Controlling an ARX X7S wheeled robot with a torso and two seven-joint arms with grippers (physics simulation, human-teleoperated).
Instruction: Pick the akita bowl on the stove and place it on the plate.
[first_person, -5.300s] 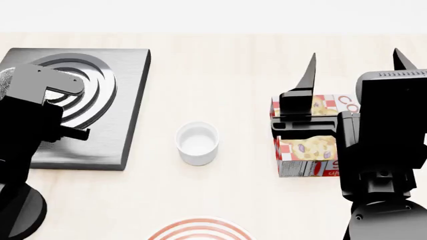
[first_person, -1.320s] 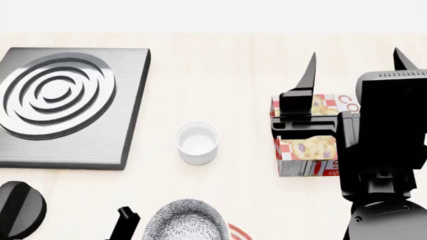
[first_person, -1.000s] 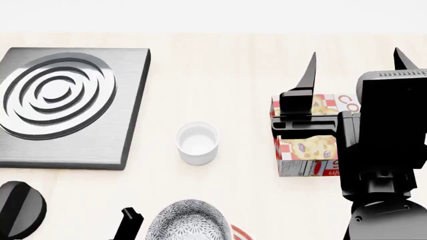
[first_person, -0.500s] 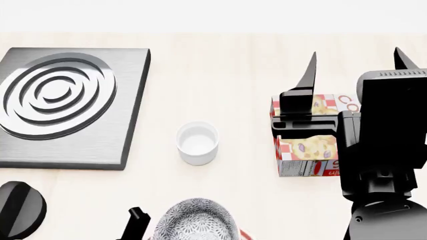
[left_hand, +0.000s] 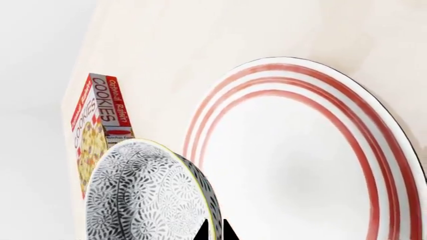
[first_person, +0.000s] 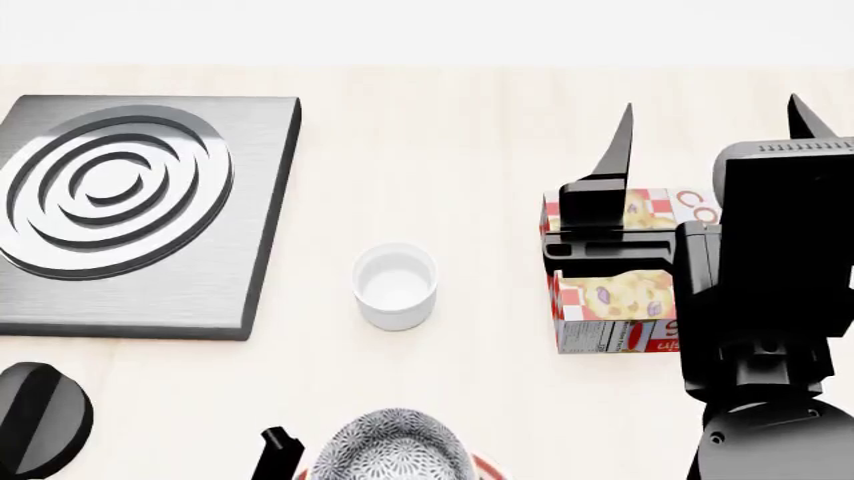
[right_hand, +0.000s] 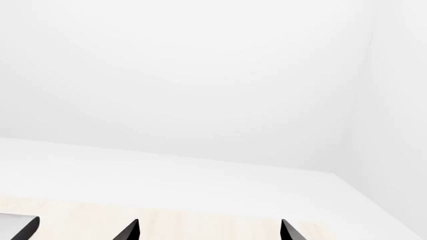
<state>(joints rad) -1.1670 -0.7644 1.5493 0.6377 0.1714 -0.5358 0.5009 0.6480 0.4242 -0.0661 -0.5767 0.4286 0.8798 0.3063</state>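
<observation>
The akita bowl (left_hand: 150, 192) hangs clamped in my left tool (left_hand: 214, 231) over the striped plate (left_hand: 300, 165) at the tabletop's near edge, ready for lowering; right tool (right_hand: 208, 231) apart.

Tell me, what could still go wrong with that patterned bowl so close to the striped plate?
1. The akita bowl hangs tilted over the plate, pinched only at its rim by the left gripper. It might slip out or land on its side.
2. It sits over the plate's edge rather than its middle, so released now it could tip off the rim.
3. The cookies box stands just beyond the bowl; a wide swing might nudge it.
</observation>
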